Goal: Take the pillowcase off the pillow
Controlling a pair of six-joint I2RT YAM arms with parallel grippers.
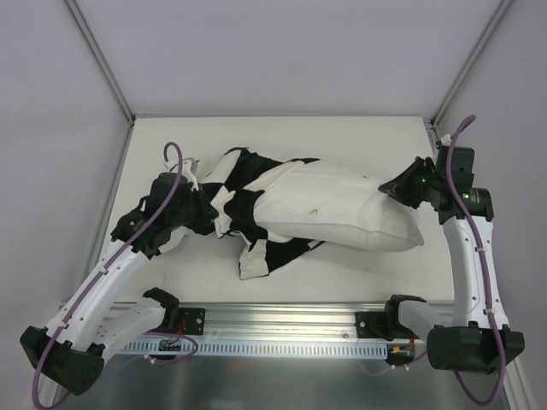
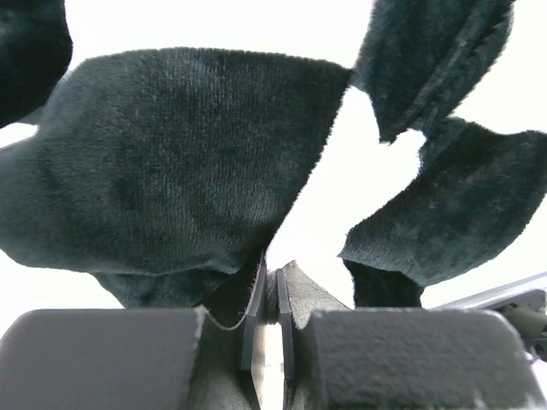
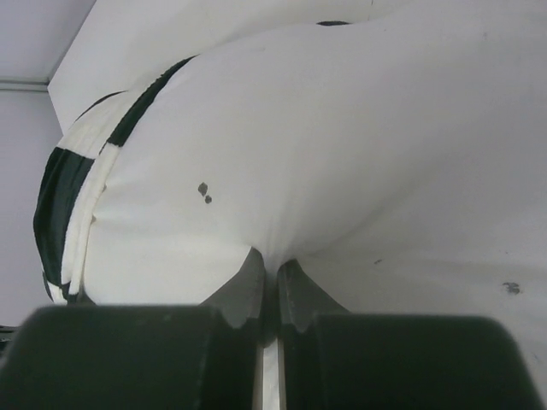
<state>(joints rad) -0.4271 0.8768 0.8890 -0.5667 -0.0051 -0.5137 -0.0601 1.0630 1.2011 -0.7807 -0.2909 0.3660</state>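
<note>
The white pillow (image 1: 342, 209) lies across the middle of the table, its right part bare. The black-and-white checkered pillowcase (image 1: 244, 184) is bunched over its left end. My left gripper (image 1: 208, 213) sits at the pillowcase's left edge, shut on a fold of it. In the left wrist view the dark plush pillowcase (image 2: 171, 154) is pinched in the left gripper (image 2: 272, 278). My right gripper (image 1: 386, 185) is at the pillow's right end, shut on it. The right wrist view shows the pillow (image 3: 325, 145) puckered into the right gripper (image 3: 275, 266), with the pillowcase (image 3: 64, 188) at the far end.
The white table (image 1: 282, 137) is bounded by slanted metal frame posts at the back left (image 1: 98, 60) and back right (image 1: 470, 60). An aluminium rail (image 1: 282, 325) with the arm bases runs along the near edge.
</note>
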